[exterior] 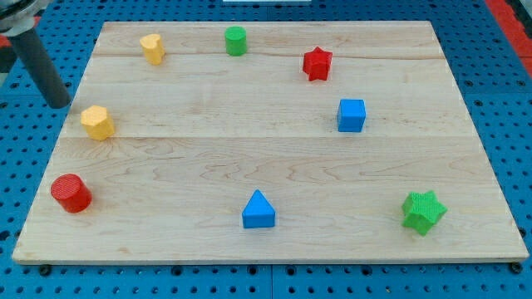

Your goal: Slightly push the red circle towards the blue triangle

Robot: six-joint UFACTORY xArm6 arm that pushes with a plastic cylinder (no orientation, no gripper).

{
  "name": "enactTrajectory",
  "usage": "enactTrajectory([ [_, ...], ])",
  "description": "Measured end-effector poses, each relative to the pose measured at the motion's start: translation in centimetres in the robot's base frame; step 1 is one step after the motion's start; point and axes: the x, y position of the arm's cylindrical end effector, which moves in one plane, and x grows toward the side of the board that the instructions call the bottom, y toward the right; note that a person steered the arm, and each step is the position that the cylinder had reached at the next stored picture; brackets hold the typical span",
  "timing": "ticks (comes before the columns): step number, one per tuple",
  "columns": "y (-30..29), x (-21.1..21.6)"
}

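The red circle (71, 193) lies near the board's bottom left corner. The blue triangle (258, 210) lies at the bottom middle, well to the right of the red circle. My rod comes down from the view's top left corner; my tip (61, 105) is just off the board's left edge, left of the yellow hexagon (97, 122) and well above the red circle. It touches no block.
A yellow heart-like block (152, 47) and a green circle (236, 40) lie along the top edge. A red star (317, 63) and a blue cube (351, 115) lie at the upper right. A green star (423, 211) lies at the bottom right. The wooden board (266, 166) rests on a blue pegboard.
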Motion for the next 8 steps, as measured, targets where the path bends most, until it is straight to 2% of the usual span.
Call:
enactTrajectory([
  [1, 0.0, 3.8],
  [2, -0.1, 11.0],
  [3, 1.6, 14.2],
  [5, 5.7, 16.0],
  [7, 6.1, 19.5],
  [8, 9.2, 19.4],
])
